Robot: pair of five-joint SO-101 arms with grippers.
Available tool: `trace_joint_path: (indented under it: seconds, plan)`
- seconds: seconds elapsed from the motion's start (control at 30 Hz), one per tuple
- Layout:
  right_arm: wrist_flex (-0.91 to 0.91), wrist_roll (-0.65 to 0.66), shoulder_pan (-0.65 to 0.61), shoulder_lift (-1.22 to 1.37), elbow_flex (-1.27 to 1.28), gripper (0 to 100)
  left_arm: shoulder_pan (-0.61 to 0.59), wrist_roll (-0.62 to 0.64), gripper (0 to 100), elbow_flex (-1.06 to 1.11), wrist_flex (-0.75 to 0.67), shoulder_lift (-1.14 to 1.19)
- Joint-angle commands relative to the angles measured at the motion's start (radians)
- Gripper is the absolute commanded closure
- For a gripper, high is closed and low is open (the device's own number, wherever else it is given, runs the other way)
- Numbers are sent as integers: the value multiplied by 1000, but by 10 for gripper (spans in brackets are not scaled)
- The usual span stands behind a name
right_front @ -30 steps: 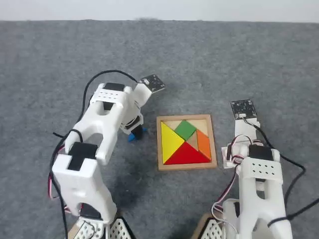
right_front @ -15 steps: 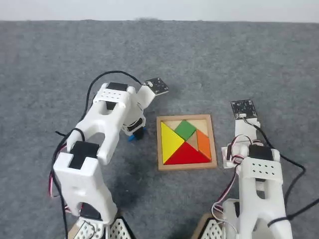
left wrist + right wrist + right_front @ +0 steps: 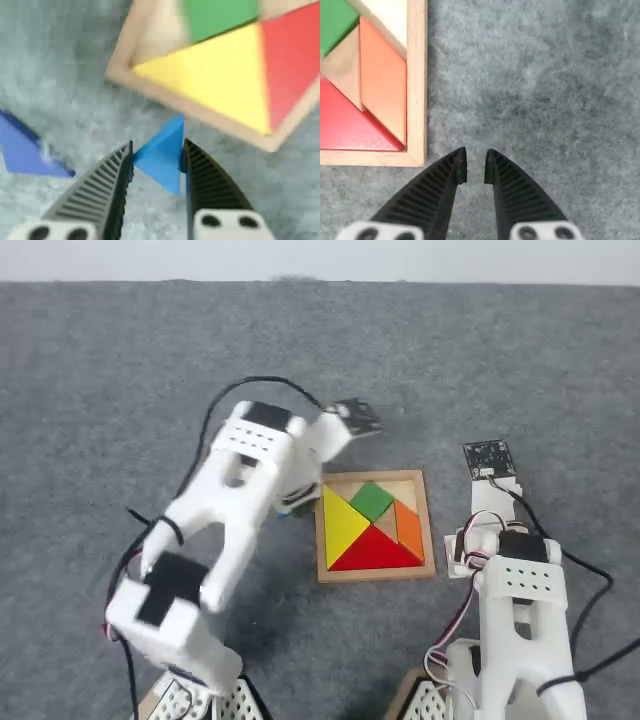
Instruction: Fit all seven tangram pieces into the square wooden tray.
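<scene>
The square wooden tray [image 3: 375,575] holds a yellow triangle [image 3: 342,523], a green square [image 3: 372,500], an orange piece [image 3: 408,527] and a red triangle [image 3: 375,552]. Bare wood shows at its far corners. My left gripper [image 3: 156,159] is shut on a small light blue triangle [image 3: 162,155], hanging just outside the tray's rim [image 3: 200,117] beside the yellow triangle [image 3: 210,80]. A darker blue piece [image 3: 22,150] lies on the carpet nearby. My right gripper [image 3: 475,167] is shut on nothing, over the carpet just off the tray's near right corner [image 3: 417,157].
Grey carpet covers the table, with open room beyond the tray and to both sides. The left arm [image 3: 245,480] reaches over the carpet left of the tray. The right arm [image 3: 515,590] stands at the tray's right.
The left arm has swung right, carrying the light blue triangle from the carpet up to the tray's left edge. The right arm has kept still.
</scene>
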Motion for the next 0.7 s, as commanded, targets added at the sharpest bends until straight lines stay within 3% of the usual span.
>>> trace_joint_path:
  seconds: [0.0,0.17,0.47,0.67]
  plan:
    - [-18,-15,13,-27,-6,924,77,37,885,-21,3,-89]
    - [-18,-15,12,-27,-6,924,127,57,885,-44,-80,-51]
    - [-16,-15,15,-27,-6,924,169,313,885,-305,-75,219]
    - [-16,-15,47,-27,-6,924,153,454,885,-507,12,351]
